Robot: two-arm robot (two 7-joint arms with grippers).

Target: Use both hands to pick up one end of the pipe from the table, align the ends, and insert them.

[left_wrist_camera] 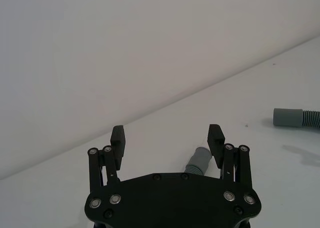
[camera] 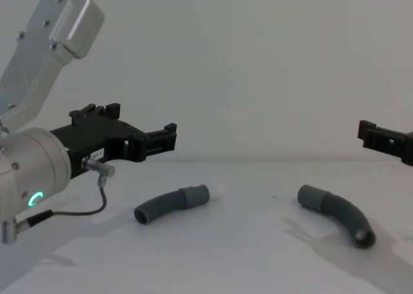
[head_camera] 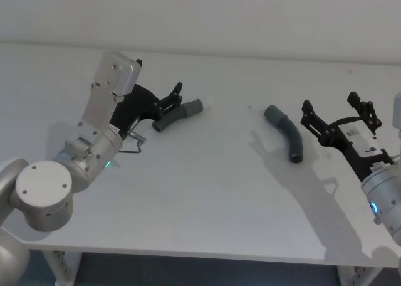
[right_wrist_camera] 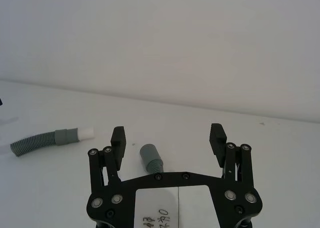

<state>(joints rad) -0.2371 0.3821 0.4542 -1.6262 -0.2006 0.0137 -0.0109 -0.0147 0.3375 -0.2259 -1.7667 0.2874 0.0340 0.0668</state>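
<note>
Two curved ribbed pieces of the pipe lie apart on the white table (head_camera: pixel 213 192). The left piece (head_camera: pixel 178 115) has a grey cuff with a whitish tip (right_wrist_camera: pixel 86 132) pointing toward the middle. My left gripper (head_camera: pixel 174 96) hovers open just above it, and the cuff (left_wrist_camera: pixel 198 160) shows below its fingers. The right piece (head_camera: pixel 285 130) lies with its plain cuff (head_camera: pixel 272 113) toward the middle. To the right of that piece my right gripper (head_camera: pixel 331 104) is open and lifted off the table; in its wrist view the cuff (right_wrist_camera: pixel 148 153) lies ahead, between the fingers.
A bare gap of table (camera: pixel 258 229) separates the two pieces. A plain wall (camera: pixel 258 62) rises behind the table's far edge. The table's front edge (head_camera: pixel 207 254) runs close to the robot.
</note>
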